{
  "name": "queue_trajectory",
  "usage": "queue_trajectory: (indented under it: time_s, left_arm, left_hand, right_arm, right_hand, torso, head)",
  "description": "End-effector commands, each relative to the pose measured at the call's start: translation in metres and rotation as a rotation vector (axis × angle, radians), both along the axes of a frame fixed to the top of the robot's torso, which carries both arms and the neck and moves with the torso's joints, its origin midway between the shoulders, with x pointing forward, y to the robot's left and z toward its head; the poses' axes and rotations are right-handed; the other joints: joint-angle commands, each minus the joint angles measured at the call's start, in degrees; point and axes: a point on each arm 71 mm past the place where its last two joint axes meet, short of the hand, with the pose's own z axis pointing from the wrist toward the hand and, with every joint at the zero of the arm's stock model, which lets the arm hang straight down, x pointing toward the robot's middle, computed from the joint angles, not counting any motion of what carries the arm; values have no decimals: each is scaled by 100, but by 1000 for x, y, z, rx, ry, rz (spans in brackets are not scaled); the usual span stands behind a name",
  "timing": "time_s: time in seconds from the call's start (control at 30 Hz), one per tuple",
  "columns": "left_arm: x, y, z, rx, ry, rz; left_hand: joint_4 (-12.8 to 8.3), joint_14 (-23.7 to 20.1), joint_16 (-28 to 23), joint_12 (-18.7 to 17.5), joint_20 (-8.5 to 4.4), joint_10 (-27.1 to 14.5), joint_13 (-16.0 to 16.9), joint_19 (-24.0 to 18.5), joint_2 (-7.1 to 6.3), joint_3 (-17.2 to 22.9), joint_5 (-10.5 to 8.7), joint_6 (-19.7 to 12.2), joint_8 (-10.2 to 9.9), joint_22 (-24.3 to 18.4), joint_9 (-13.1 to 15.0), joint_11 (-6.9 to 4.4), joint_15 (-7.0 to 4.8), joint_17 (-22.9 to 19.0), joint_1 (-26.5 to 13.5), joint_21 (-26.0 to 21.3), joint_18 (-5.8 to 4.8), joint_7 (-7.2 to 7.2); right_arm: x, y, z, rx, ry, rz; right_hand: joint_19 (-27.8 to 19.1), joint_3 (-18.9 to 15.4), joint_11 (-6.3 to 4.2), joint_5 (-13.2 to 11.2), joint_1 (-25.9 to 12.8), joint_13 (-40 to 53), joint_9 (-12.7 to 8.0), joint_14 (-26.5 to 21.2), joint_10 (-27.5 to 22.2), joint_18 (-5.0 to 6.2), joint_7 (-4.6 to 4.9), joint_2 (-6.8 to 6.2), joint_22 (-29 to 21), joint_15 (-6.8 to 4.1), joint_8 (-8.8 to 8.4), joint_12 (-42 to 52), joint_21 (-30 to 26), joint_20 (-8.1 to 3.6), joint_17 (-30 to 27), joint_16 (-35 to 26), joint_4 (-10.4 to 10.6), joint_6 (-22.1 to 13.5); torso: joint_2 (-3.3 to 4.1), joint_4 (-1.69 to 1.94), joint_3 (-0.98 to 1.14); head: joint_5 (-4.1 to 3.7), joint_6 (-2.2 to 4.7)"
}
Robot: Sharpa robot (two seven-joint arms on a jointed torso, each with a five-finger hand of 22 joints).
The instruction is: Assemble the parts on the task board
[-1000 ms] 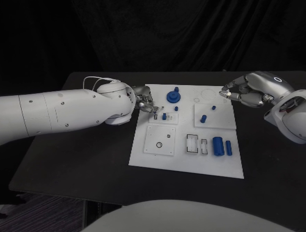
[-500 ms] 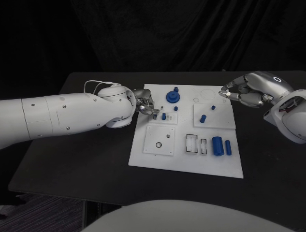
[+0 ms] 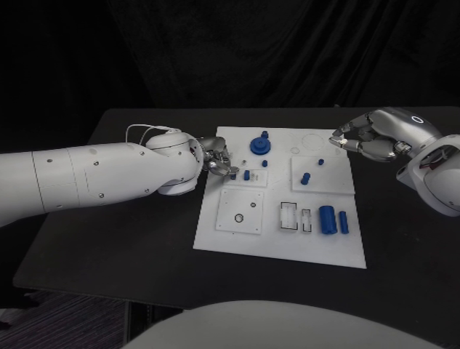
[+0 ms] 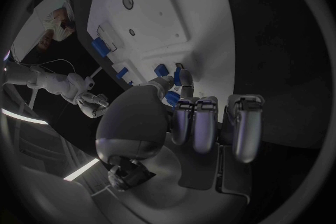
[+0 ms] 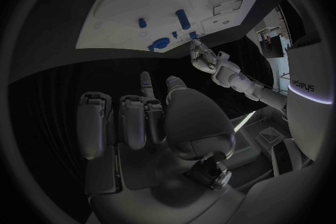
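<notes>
Table (image 3: 115,240): black, w/ white task board (image 3: 282,243) lying flat in the middle.

Left arm (image 3: 73,178): comes in across the table's left side, wrist at the board's left edge. Left hand (image 3: 215,156) sits over the board's upper-left area; fingers (image 4: 203,123) curled in. In the left wrist view thumb and a fingertip meet on a small blue part (image 4: 177,77) just above the board surface, so the hand pinches that part; other fingers folded, apart from it.

Right arm (image 3: 450,178): at the board's upper-right corner. Right hand (image 3: 371,138) hovers by the far right edge, fingers curled in toward the palm, nothing seen in them; not touching the board as far as I can tell.

Parts on board, big to small: two blue cylinders (image 3: 334,220) side by side, lower right, next to white rectangular slots (image 3: 291,216). Round blue knob piece (image 3: 261,144) at the upper middle. Short blue peg (image 3: 305,177) on the right-hand raised square, w/ a smaller one (image 3: 320,161) beyond it. Lower-left square plate (image 3: 240,211) shows a dark hole.
</notes>
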Motion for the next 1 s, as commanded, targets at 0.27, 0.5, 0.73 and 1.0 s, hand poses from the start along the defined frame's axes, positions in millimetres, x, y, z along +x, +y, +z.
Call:
queue_trajectory:
  time_s: [0.27,0.5,0.73,1.0]
  left_arm:
    - [-2,-1,-2,-11,4,-19]
    - [-3,-2,-3,-11,7,-23]
    - [-2,-4,-5,-11,12,-34]
    - [-2,-4,-7,-10,18,-39]
  left_hand:
    - [10,595,15,20,-40,597,1495,482,1,39,6,16,-28,1420,-6,-12,-24,1505,-79,-38,-20,21]
    - [10,595,15,20,-40,597,1495,482,1,39,6,16,-28,1420,-6,-12,-24,1505,-79,-38,-20,21]
    - [13,595,15,20,-39,597,1495,482,6,48,8,18,-32,1420,-9,-11,-22,1505,-85,-38,-20,21]
    - [15,595,15,20,-38,597,1495,476,9,53,7,17,-34,1416,-10,-10,-21,1505,-88,-48,-17,21]
  right_arm:
    - [0,-1,-1,-3,2,-16]
    - [0,-1,-1,-4,2,-17]
    - [0,-1,-2,-4,3,-14]
    - [0,-1,-2,-4,5,-16]
  right_hand:
    - [387,8,32,18,72,1508,-7,441,608,-10,2,1,1341,43,-19,15,-17,28,642,-21,-13,55]
    - [387,8,32,28,82,1508,-8,440,608,-10,2,-1,1341,43,-21,15,-16,28,637,-23,-11,55]
    - [388,9,33,33,88,1508,-9,441,608,-10,2,-2,1342,43,-22,15,-15,28,642,-21,-10,55]
    - [388,9,33,33,88,1508,-9,441,608,-10,2,-2,1342,43,-22,15,-15,28,642,-21,-10,55]
  torso:
    - [-3,4,-5]
    - [-5,1,-4]
    - [-2,-1,-3]
    - [-5,5,-4]
  head:
    - [3,0]
    - [12,0]
    - [17,0]
    - [10,0]
